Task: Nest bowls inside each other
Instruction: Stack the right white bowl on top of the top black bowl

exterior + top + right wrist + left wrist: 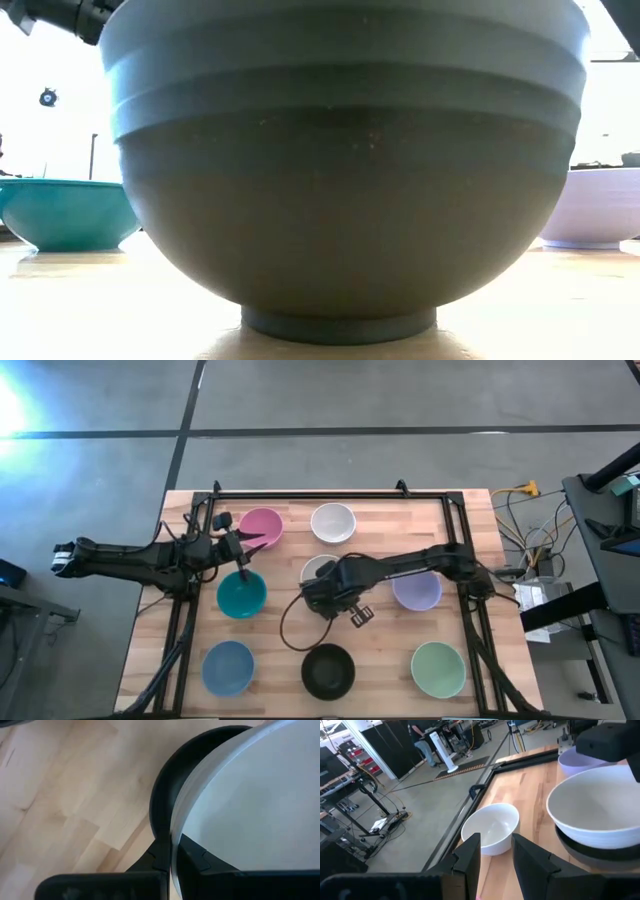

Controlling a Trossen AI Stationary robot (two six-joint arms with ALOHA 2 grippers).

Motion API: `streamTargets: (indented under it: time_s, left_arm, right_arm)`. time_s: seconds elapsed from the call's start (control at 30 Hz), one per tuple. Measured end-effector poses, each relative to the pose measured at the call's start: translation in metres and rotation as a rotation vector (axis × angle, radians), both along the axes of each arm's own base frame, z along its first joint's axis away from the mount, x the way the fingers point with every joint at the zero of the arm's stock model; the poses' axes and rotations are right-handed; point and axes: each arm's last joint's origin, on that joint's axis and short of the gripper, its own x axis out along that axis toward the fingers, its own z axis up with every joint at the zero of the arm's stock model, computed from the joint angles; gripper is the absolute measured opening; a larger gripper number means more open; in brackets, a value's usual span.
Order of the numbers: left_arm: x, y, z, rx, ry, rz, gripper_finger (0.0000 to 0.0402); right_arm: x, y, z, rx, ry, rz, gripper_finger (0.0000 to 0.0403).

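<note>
Right wrist view: I'm seeing my right gripper (170,855) pinching the white bowl's (250,805) rim, black bowl (165,795) sitting underneath. Left gripper (495,852) is hanging half-open, holding nothing, facing another white bowl (492,827).

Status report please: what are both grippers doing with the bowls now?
Right gripper shut on white bowl rim, inside black bowl. Left gripper between pink bowl and teal bowl. Nothing blocking.

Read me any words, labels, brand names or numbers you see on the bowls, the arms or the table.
None can be read.
The bowls, such as the pink bowl and the white bowl, are plain.
The wooden table bears no print.
Red and white tags on a rack in the room behind are too blurred to read.
</note>
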Motion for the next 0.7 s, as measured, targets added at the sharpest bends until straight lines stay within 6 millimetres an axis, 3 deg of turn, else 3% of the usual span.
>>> streamTargets:
  time_s: [0.7]
  left_arm:
    - [0.0, 0.0, -0.001, 0.0, 0.013, 0.001, 0.0095]
  right_arm:
    - [-0.003, 0.01, -0.025, -0.054, 0.028, -0.05, 0.0009]
